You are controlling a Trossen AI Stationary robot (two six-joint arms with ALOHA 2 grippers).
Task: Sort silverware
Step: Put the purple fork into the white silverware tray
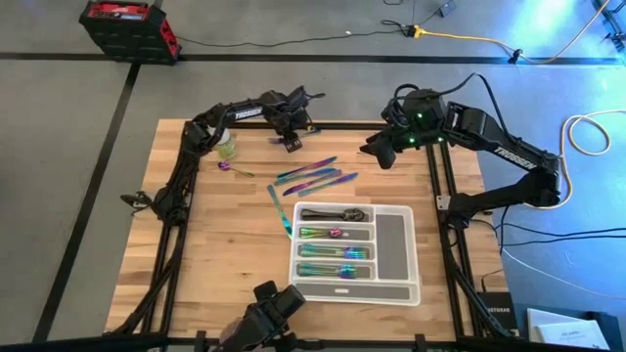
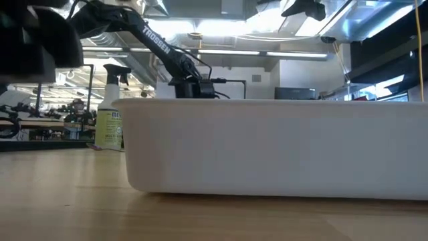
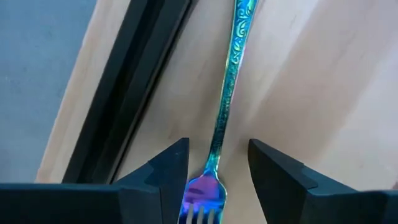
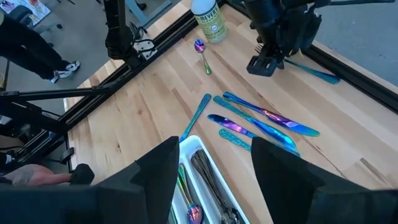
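Spray bottle (image 1: 227,147) stood at far-left corner of table (image 1: 215,254), clear of the work zone; a lone iridescent spoon (image 1: 233,171) lay just beside it, bowl toward the bottle

Left gripper (image 1: 291,140) was down at table's far edge, over an iridescent fork (image 3: 225,106). Jaws spread, one finger (image 3: 169,171) each side of fork neck, not pinching yet – prob. lined up for a pick. Fork lay flat, long axis running straight away from gripper in left wrist view, tines at the gripper end, handle pointing away, roughly parallel w/ the black frame rail (image 3: 127,99)

Mid-table: loose cluster of knives (image 1: 318,178) & similar pcs, unsorted, long axes near parallel, slanting across the boards. One more pc (image 1: 280,210) lay alone, its near end at the tray's far-left corner

Tray (image 1: 393,244) sat near front-centre; long slots already held dark spoons (image 1: 333,214) and rainbow pcs (image 1: 328,252), all lengthwise w/ the slots – sorting partly done by my read

Right gripper (image 4: 211,168) hung above table to the right of cluster, jaws wide, holding nothing – waiting
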